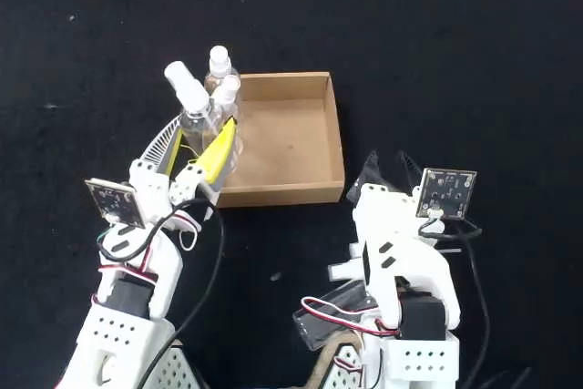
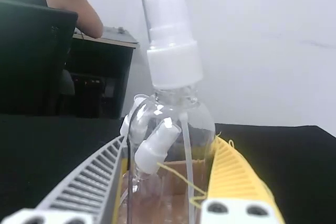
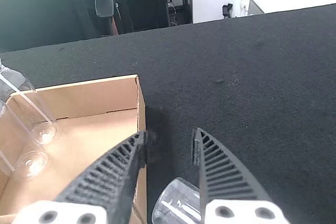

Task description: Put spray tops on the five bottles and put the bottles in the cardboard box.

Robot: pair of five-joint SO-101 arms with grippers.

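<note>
My left gripper (image 1: 205, 125) (image 2: 172, 145) is shut on a clear bottle (image 1: 196, 114) (image 2: 197, 124) fitted with a white spray top (image 1: 187, 84) (image 2: 170, 51). It holds the bottle upright over the left side of the cardboard box (image 1: 282, 193) (image 3: 89, 90). Two more topped bottles (image 1: 220, 66) (image 3: 44, 129) stand in the box's far left corner, just behind the held one. My right gripper (image 1: 387, 170) (image 3: 169, 135) is open, just right of the box's near right corner. A clear bottle without a top (image 1: 323, 316) (image 3: 176, 205) lies on the table below it, by the arm's base.
The black table (image 1: 455, 70) spreads wide beyond and right of the box. The box's right half (image 1: 296, 134) is bare cardboard. Cables hang by both arm bases.
</note>
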